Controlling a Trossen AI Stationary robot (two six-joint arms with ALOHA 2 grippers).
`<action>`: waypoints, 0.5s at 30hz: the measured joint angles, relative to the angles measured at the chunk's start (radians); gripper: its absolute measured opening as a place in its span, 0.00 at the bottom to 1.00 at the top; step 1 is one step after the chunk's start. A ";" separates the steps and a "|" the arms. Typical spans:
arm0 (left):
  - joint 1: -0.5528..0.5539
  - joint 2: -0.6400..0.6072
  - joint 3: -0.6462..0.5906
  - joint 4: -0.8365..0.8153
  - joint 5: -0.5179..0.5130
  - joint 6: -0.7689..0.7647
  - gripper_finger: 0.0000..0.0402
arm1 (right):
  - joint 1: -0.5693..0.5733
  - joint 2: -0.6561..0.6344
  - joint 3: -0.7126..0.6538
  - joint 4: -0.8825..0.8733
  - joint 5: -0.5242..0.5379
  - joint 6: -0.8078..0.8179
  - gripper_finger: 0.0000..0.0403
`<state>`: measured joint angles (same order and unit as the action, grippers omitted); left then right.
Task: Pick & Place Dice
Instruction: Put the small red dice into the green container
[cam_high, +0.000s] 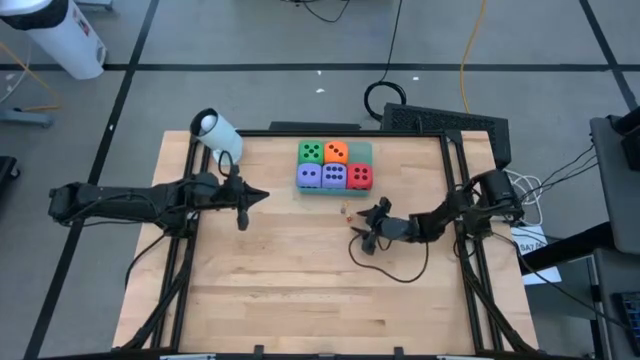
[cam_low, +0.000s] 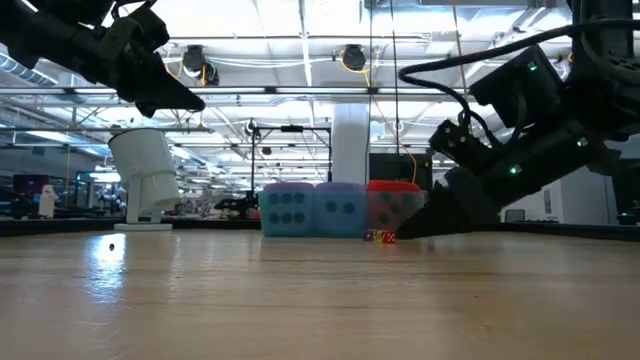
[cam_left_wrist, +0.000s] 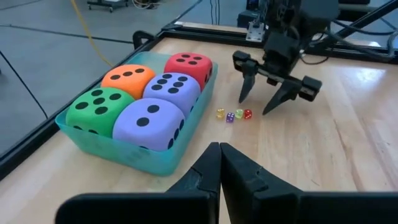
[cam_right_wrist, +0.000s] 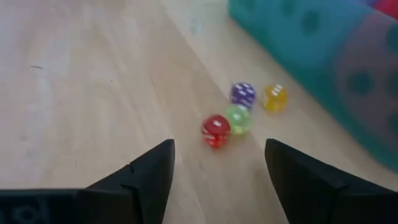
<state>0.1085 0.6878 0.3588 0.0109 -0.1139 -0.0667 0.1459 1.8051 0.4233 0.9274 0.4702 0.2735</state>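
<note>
The right gripper (cam_left_wrist: 268, 104) hovers with jaws parted and empty, just to the right of four tiny dice (cam_right_wrist: 239, 115) lying clustered on the surface (cam_high: 300, 270) beside the tray (cam_left_wrist: 130, 155) (five foam dice (cam_left_wrist: 152, 118) inside). The left gripper (cam_high: 243, 200), closed, waits farther off.

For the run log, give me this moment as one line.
right gripper: open, beside four tiny dice | tiny dice: on table beside teal tray | five foam dice: in tray | left gripper: shut, waiting
</note>
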 joint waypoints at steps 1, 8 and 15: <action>0.000 0.000 0.000 0.002 -0.001 0.000 0.04 | 0.000 0.010 0.004 -0.003 0.002 0.010 0.59; -0.002 0.000 0.000 0.002 -0.003 0.001 0.04 | 0.000 0.085 0.062 0.005 0.006 0.024 0.56; -0.006 0.000 0.000 0.002 -0.018 0.001 0.04 | -0.002 0.099 0.075 0.000 0.023 0.028 0.53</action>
<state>0.1024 0.6880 0.3588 0.0126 -0.1320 -0.0654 0.1444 1.9038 0.4984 0.9273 0.4936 0.3016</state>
